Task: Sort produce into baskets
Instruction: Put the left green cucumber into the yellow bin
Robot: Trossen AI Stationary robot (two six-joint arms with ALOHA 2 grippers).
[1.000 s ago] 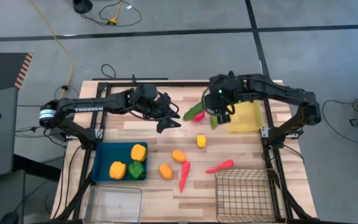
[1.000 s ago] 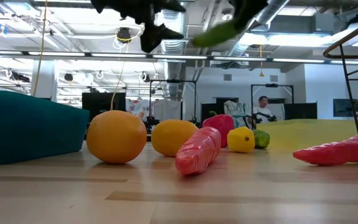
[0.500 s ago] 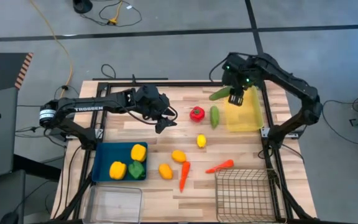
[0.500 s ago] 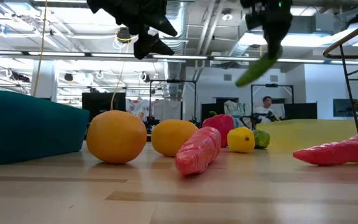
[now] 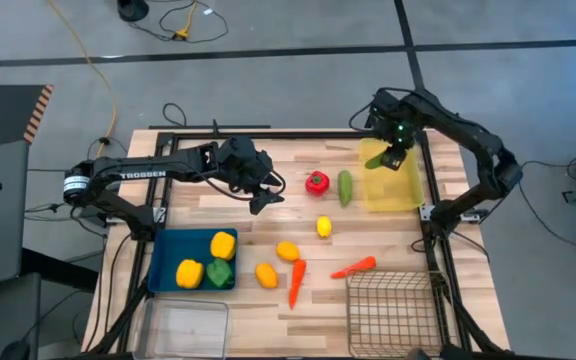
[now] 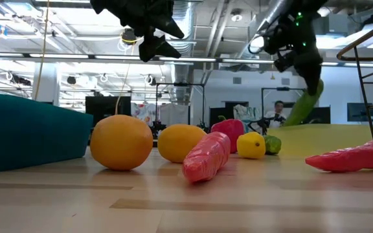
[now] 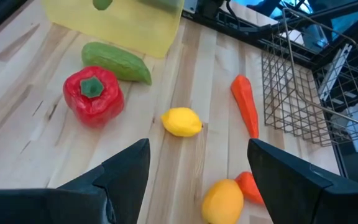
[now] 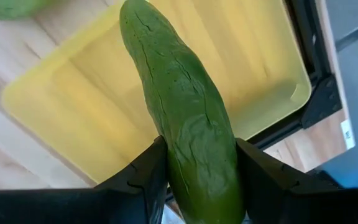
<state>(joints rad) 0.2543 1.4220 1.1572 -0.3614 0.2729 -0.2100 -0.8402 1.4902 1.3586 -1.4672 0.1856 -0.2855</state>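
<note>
The right gripper point(image 5: 392, 157) hangs above the translucent yellow tray point(image 5: 408, 190) at about two o'clock on the slatted wooden table point(image 5: 218, 205), its dark fingers clamped on a long green toy cucumber point(image 8: 182, 118) that points down toward the tray's floor. In the low view the cucumber point(image 6: 303, 107) dangles down to the tray's rim. The left gripper point(image 5: 265, 196) hovers near ten o'clock with its fingers spread apart and nothing between them. Just left of the yellow tray lie a second, shorter green cucumber point(image 5: 345, 187) and a red bell pepper point(image 5: 316, 182), side by side. A small yellow lemon point(image 5: 323, 227) sits near the table's centre, with two orange fruits point(image 5: 287, 250) and two orange carrots point(image 5: 296, 283) scattered toward six o'clock. The blue tray point(image 5: 166, 260) at eight o'clock holds two yellow peppers point(image 5: 223, 244) and a green pepper point(image 5: 219, 272). A clear plastic bin point(image 5: 182, 330) sits at seven o'clock and a wire mesh basket point(image 5: 396, 314) at five o'clock.
</note>
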